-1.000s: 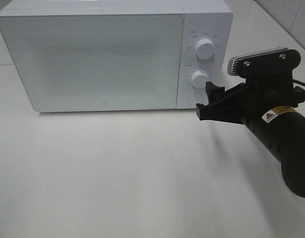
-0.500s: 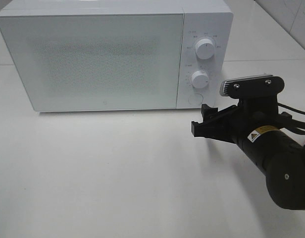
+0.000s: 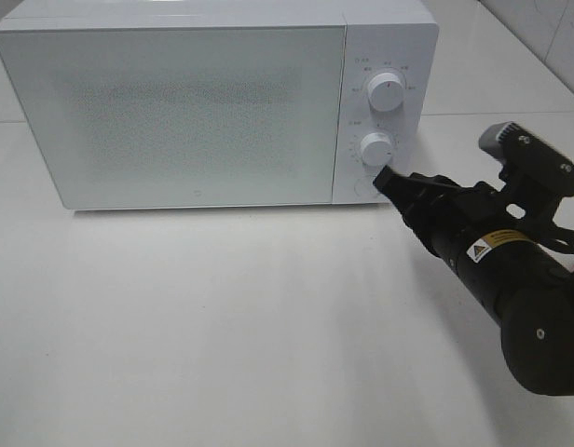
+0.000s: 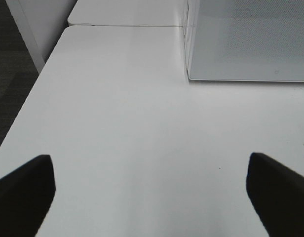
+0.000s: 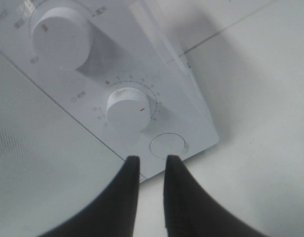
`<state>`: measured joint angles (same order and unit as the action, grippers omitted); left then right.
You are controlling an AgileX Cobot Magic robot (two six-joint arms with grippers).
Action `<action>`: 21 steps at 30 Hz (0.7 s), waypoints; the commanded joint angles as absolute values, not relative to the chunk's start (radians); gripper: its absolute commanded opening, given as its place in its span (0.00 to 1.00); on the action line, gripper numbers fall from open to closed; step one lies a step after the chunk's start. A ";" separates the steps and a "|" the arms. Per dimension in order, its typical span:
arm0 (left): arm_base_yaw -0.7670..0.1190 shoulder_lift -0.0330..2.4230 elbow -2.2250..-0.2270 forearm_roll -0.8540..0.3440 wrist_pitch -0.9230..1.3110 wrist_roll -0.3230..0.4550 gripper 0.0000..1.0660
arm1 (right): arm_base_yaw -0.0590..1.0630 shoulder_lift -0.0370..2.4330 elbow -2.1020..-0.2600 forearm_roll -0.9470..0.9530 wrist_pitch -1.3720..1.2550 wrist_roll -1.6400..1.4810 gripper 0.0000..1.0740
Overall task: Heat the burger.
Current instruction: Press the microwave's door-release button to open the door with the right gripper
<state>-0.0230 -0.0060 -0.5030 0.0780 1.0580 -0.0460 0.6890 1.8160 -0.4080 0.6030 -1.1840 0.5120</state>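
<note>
Hovering near the microwave's [image 3: 175, 112] round button [image 5: 168, 145], the right gripper [image 5: 151, 158] is almost clenched, empty; numerals from 0 ring the lower knob [image 5: 125, 111]. The left gripper [image 4: 148, 157] gapes above open white table [image 4: 122, 108]. Where the burger is cannot be told.

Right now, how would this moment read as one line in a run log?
microwave: door closed | burger: not visible | right pincer: nearly closed, empty, near round button | left pincer: open, empty, above table

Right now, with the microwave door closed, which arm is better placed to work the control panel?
Right. The right gripper, jaws drawn close together, points at the round button under the lower knob. The left gripper hangs open over the table, off the door-side corner of the microwave.
</note>
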 commanded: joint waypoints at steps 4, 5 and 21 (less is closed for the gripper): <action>-0.021 -0.029 -0.501 0.069 1.042 -0.050 0.92 | 0.692 1.816 -0.407 0.591 -1.166 1.026 0.00; -0.021 -0.029 -0.501 0.069 1.042 -0.050 0.92 | 0.692 1.816 -0.407 0.591 -1.158 1.092 0.00; -0.021 -0.029 -0.501 0.069 1.042 -0.050 0.92 | 0.692 1.816 -0.437 0.542 -0.982 1.426 0.00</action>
